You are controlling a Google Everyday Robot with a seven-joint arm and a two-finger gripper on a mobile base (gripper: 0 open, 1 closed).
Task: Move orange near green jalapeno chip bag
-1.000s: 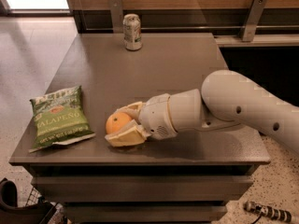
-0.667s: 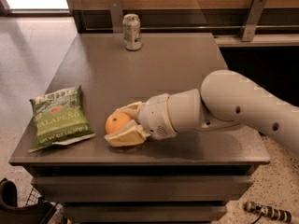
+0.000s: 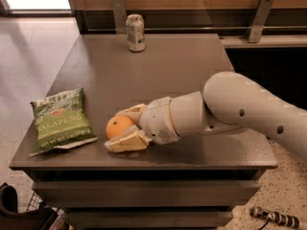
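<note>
Your gripper [image 3: 117,130] had both fingers [image 3: 125,142] open around the orange [image 3: 119,126], down at the table [image 3: 182,66] near the front edge, just right of the green jalapeno chip bag [image 3: 59,121]. Drink can [image 3: 135,32] sat far back.

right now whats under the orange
The grey table. The hand is open around the orange near the front edge, its near finger hiding the contact.

Your bench [image 3: 182,71] carries the green jalapeno chip bag [image 3: 60,121] front left, a drink can [image 3: 135,32] at the back, and the orange [image 3: 118,125] near the bag, inside the open claw [image 3: 121,129].
</note>
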